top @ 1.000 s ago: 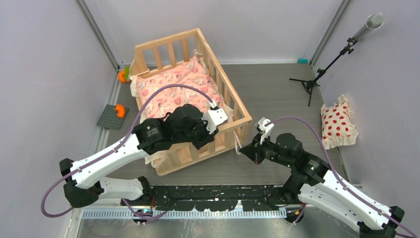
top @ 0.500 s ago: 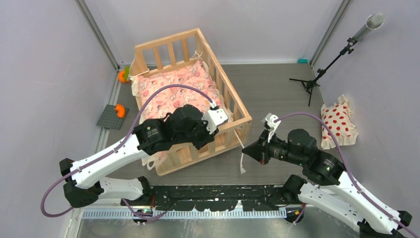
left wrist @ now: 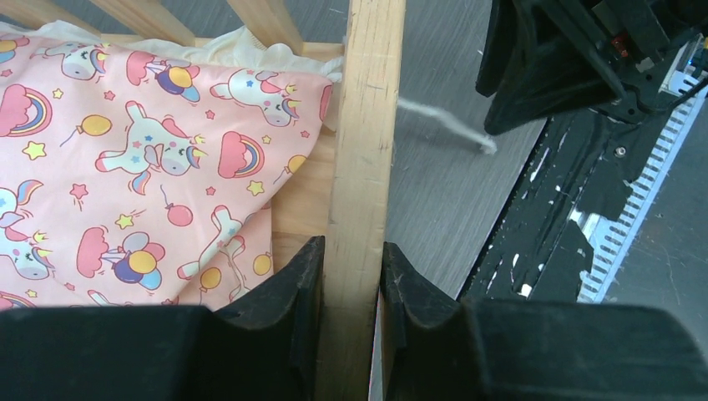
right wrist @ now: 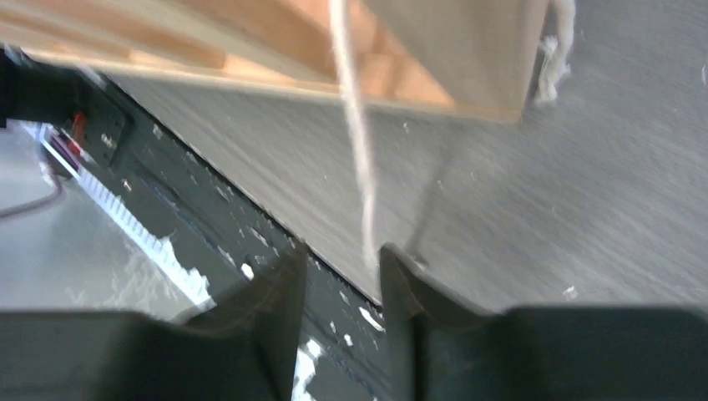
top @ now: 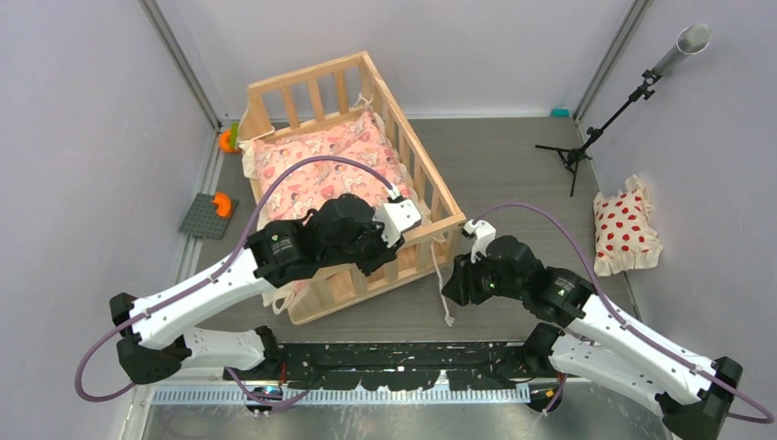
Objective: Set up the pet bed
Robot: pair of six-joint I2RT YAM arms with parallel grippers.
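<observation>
Left gripper (left wrist: 351, 284) clamped on pet bed (left wrist: 367, 125) top rail, 1 finger each side. Right gripper (right wrist: 338, 301) jaws partly open; cream tie (right wrist: 355, 142) hangs at the gap, unpinched.

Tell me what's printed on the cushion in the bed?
The cushion is pink with unicorns, rainbows, balloons, stars; left wrist view.

The grey wood-grain table (top: 495, 165) carries the pet bed (top: 307, 73) at eleven o'clock. A red-dotted white pillow (top: 625, 229) lies at three o'clock, against the wall. A black tripod stand (top: 575, 154) stands at two o'clock and a grey plate (top: 203, 220) lies at nine. A cream tie (top: 443, 293) trails on the table at six.
</observation>
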